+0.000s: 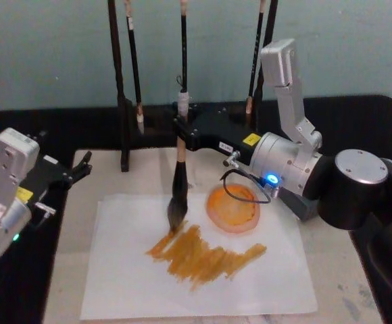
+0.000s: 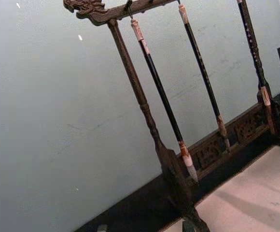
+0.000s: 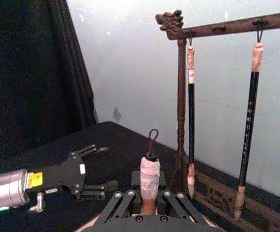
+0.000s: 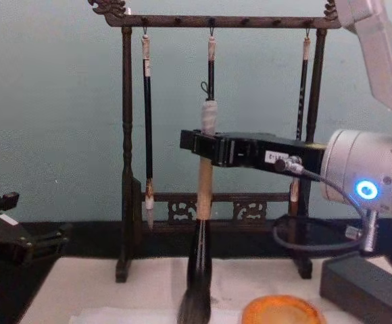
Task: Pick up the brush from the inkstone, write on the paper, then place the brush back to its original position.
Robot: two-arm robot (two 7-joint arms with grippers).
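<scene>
The brush (image 1: 180, 177) stands upright with its dark bristles touching the white paper (image 1: 125, 283) at the left end of a band of orange strokes (image 1: 206, 254). My right gripper (image 1: 182, 125) is shut on the tan handle just below the pale end cap (image 3: 150, 175). In the chest view the brush (image 4: 203, 196) hangs down from the right gripper (image 4: 200, 147). The round orange inkstone (image 1: 233, 208) lies just right of the bristles, on the paper's far edge. My left gripper (image 1: 81, 166) rests open at the table's left edge, well away from the paper.
A dark wooden rack (image 4: 126, 135) stands behind the paper with three thin black brushes (image 4: 146, 121) hanging from it. The paper lies on a beige mat (image 1: 338, 283). A dark box (image 4: 365, 289) sits at the right, by the right arm.
</scene>
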